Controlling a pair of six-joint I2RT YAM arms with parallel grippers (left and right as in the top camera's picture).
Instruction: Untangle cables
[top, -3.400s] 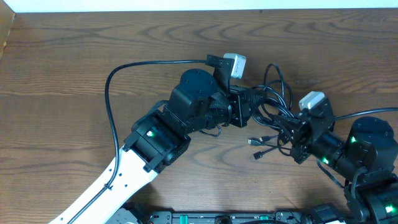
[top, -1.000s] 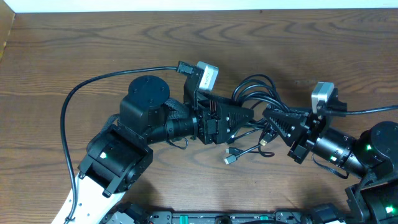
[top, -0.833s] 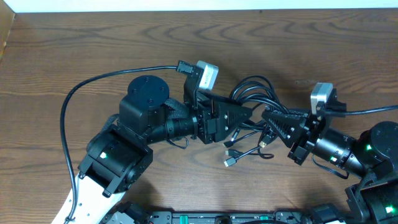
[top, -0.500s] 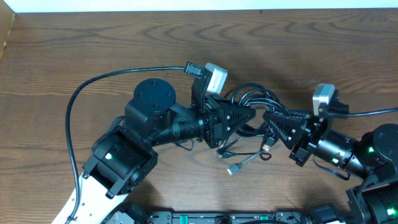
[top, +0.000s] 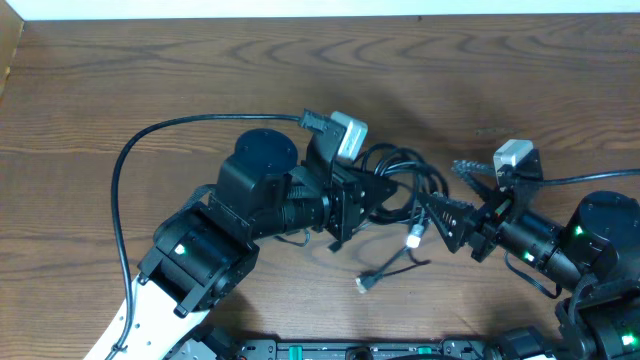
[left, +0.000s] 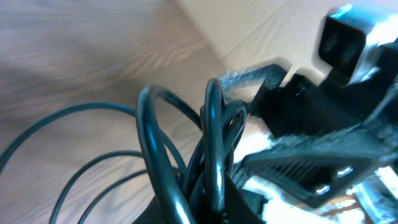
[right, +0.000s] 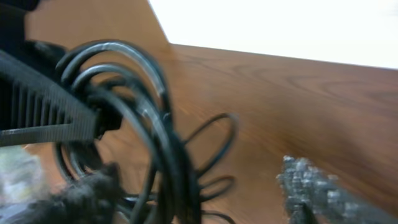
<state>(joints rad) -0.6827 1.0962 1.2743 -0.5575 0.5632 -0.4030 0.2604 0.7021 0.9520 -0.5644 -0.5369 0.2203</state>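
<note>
Overhead, the left gripper (top: 388, 190) was clamped on the cables (top: 425, 178); the right gripper (top: 452, 192), just beside it, gaped wide and empty. Left wrist: several strands sat pinched together. Right wrist: blurred loops hung before spread jaws. Pulling that bunched grip could cinch the knot tighter.

Dark wood-grain table (top: 520, 60)

**Three Views, One Tangle**

The overhead camera looks straight down on the brown wooden table (top: 100, 80). Both wrist cameras sit very close, facing each other across the thin black knotted cables (left: 211, 130), which all views share.
</note>
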